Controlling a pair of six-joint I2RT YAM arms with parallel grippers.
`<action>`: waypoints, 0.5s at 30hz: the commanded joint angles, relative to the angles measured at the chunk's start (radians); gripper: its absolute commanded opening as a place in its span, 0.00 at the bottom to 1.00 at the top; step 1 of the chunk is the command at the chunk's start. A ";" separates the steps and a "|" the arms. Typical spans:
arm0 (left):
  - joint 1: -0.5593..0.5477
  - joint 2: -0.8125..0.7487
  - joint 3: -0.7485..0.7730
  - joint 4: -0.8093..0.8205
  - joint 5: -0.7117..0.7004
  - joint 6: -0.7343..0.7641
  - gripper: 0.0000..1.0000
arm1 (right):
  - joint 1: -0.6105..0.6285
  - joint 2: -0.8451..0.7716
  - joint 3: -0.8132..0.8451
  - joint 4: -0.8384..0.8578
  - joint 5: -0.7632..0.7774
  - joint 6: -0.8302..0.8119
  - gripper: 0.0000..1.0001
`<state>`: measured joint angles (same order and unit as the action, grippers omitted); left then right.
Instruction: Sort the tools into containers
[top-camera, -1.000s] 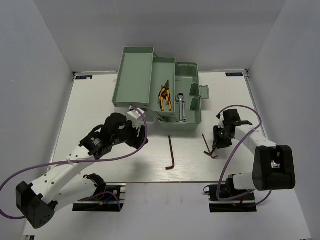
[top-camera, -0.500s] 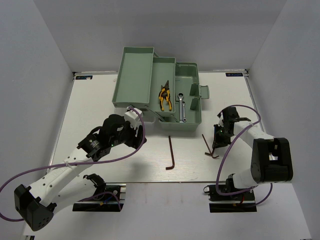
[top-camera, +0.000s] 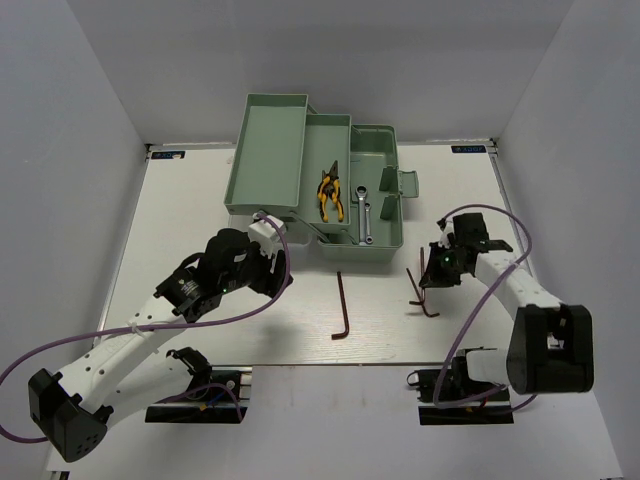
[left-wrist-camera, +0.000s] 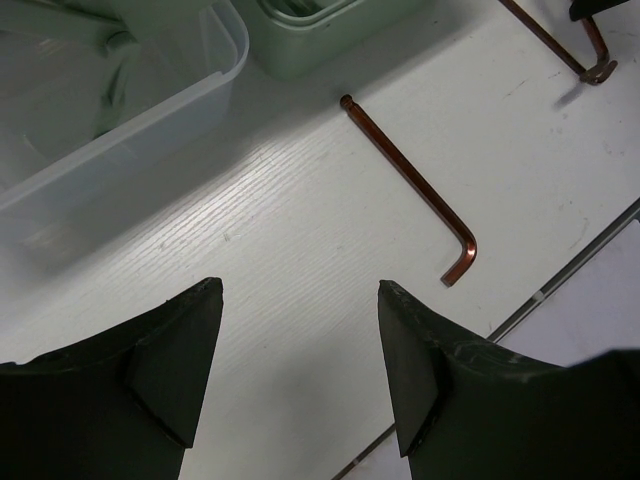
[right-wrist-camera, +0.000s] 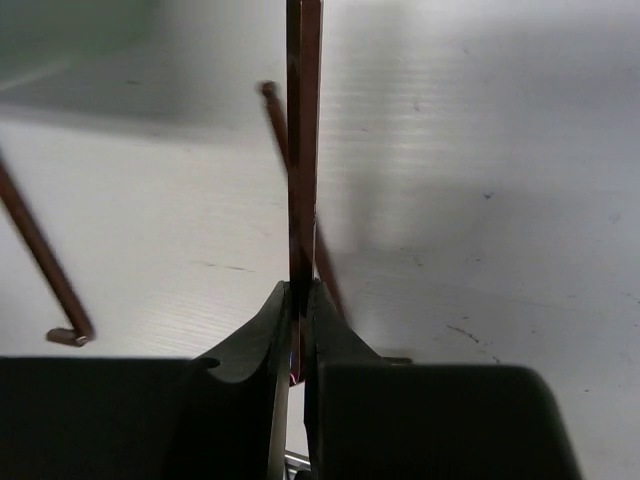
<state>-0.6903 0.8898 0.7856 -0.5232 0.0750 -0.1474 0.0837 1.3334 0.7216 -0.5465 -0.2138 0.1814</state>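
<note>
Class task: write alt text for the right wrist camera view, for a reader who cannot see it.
The right gripper is shut on a dark brown hex key, whose thin shaft runs straight up the middle of the picture. A second hex key lies on the white table at the left, apart from the gripper.

Pliers (top-camera: 330, 196), wrenches (top-camera: 364, 214) in toolbox (top-camera: 270, 140); hex keys (top-camera: 342, 300) outside

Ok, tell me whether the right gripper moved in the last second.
Yes: the right gripper shifted slightly toward the toolbox, farther up the overhead view.
</note>
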 joint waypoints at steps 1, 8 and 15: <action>-0.005 -0.022 0.000 0.006 -0.011 -0.004 0.74 | -0.007 -0.115 0.018 0.037 -0.104 -0.029 0.00; -0.005 -0.032 -0.009 0.015 -0.001 -0.004 0.74 | -0.001 -0.290 0.111 -0.023 -0.219 -0.144 0.00; -0.005 -0.072 -0.019 0.037 0.037 0.014 0.74 | 0.060 -0.196 0.443 0.002 -0.395 -0.155 0.00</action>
<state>-0.6903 0.8497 0.7776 -0.5129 0.0807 -0.1455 0.1040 1.0756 0.9787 -0.5961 -0.4850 0.0414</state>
